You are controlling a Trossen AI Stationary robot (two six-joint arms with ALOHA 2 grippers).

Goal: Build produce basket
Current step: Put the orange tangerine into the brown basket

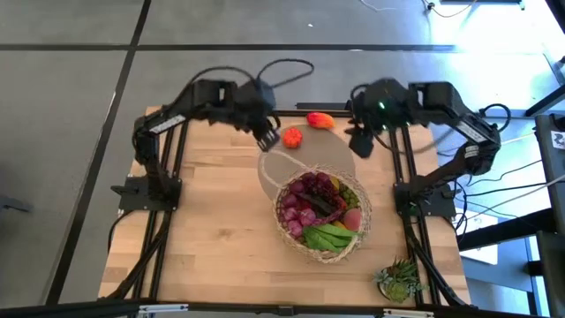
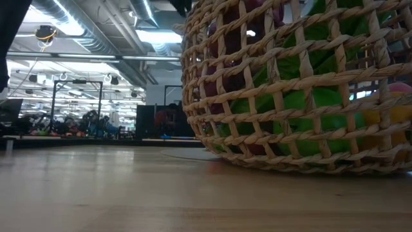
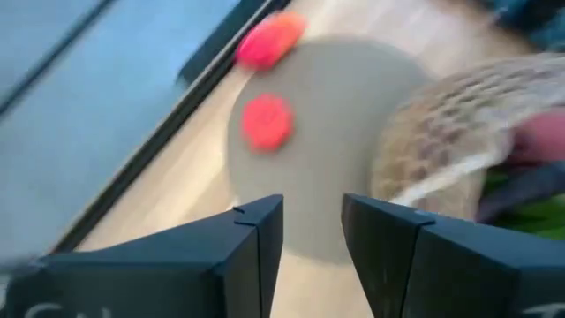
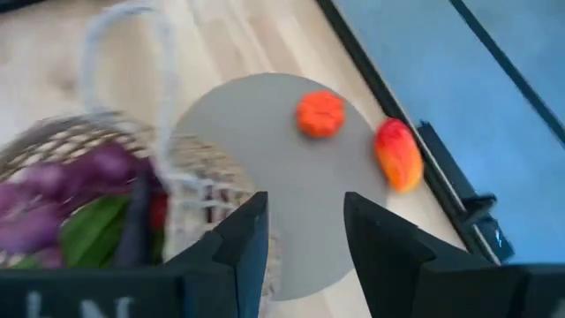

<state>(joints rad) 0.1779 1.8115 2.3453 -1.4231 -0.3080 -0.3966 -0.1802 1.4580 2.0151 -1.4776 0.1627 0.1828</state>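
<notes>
Tan woven basket (image 1: 322, 253) on the wooden table (image 1: 203, 230), packed with purple grapes (image 1: 309, 196) and green veggies (image 1: 328, 235). Left gripper (image 1: 267, 141) up in the air, behind the basket and off to its left, fingers (image 3: 247, 243) a bit apart, nothing between them. Small round red tomato (image 1: 293, 137) on the grey mat (image 1: 305, 163) just behind the basket. Red-orange pepper (image 1: 320, 120) farther back from the basket, near the table's far edge. Right gripper (image 1: 360, 144) up behind the basket's right side, fingers (image 4: 243, 238) spread a little, holding nothing. Spiky green plant (image 1: 399, 280) right of the basket, at the near corner.

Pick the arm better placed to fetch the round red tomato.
Left, probably. The left hand hangs right beside the tomato, fingers apart and empty. The right hand hangs farther away.
</notes>
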